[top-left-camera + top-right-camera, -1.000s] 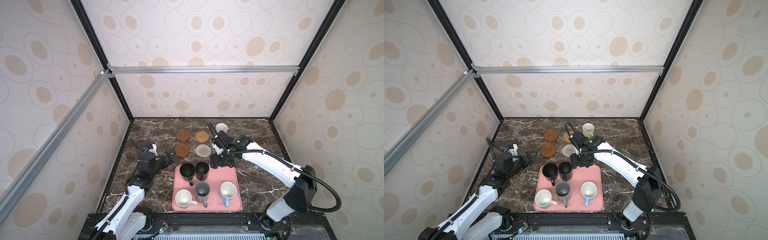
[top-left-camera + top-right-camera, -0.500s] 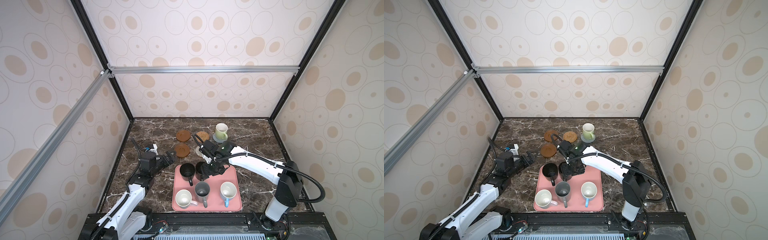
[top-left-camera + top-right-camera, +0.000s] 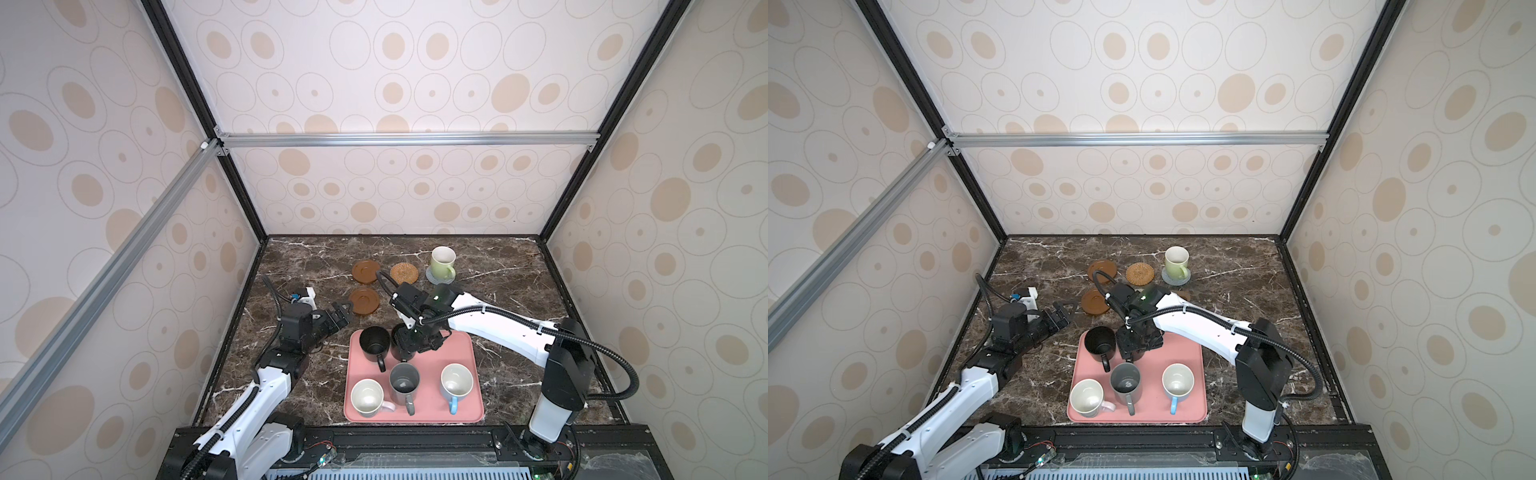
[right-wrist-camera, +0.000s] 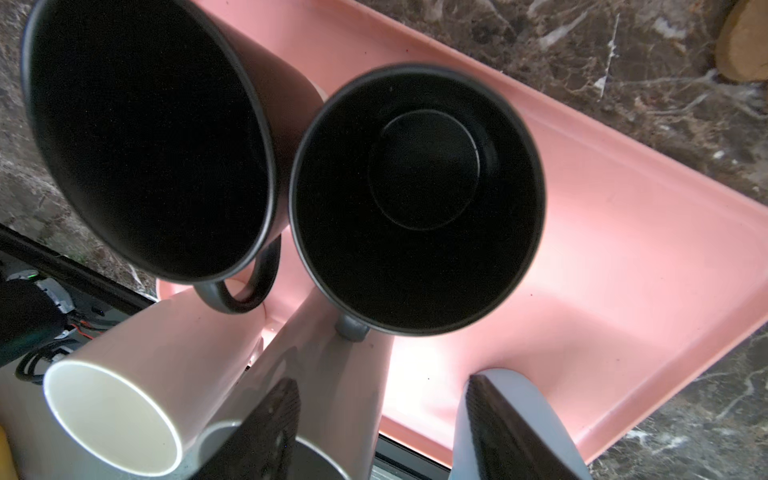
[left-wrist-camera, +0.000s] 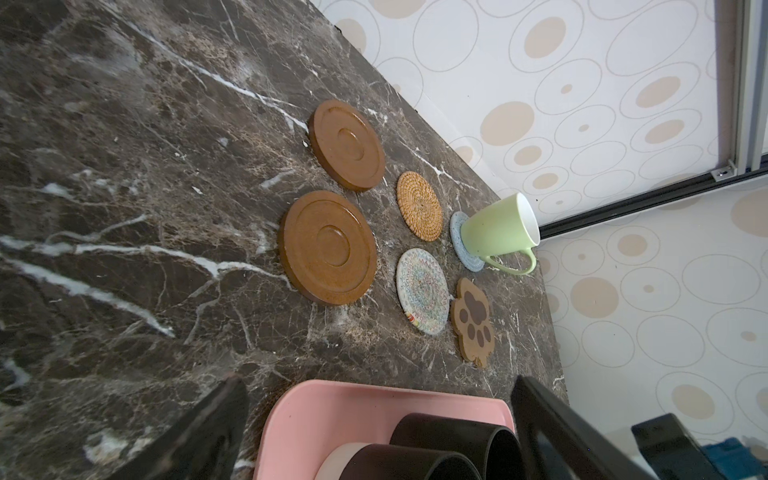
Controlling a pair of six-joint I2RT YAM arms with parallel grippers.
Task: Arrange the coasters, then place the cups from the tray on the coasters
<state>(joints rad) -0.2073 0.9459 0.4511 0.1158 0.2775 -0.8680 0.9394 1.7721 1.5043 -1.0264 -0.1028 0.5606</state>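
The pink tray (image 3: 465,353) holds a black cup (image 3: 374,340), a second black cup (image 4: 415,199), a grey cup (image 3: 404,382), a white cup with a pinkish handle (image 3: 366,397) and a light blue cup (image 3: 456,380). My right gripper (image 3: 415,340) hangs open just above the second black cup, holding nothing. The light green cup (image 5: 498,226) stands on the blue-grey coaster (image 5: 459,237). Two brown discs (image 5: 348,145) (image 5: 328,247), the rattan coaster (image 5: 419,205), the whitish coaster (image 5: 423,291) and the paw coaster (image 5: 473,322) lie bare. My left gripper (image 3: 343,312) is open beside the nearer disc.
The dark marble table (image 3: 519,282) is boxed in by patterned walls at the back and sides. A black rail (image 3: 415,436) runs along the front edge in front of the tray. My right arm (image 3: 498,328) crosses over the whitish and paw coasters in both top views.
My right gripper has swung from the back, beside the light green cup, forward and left to hover over the black cups on the tray. The left arm has not moved.
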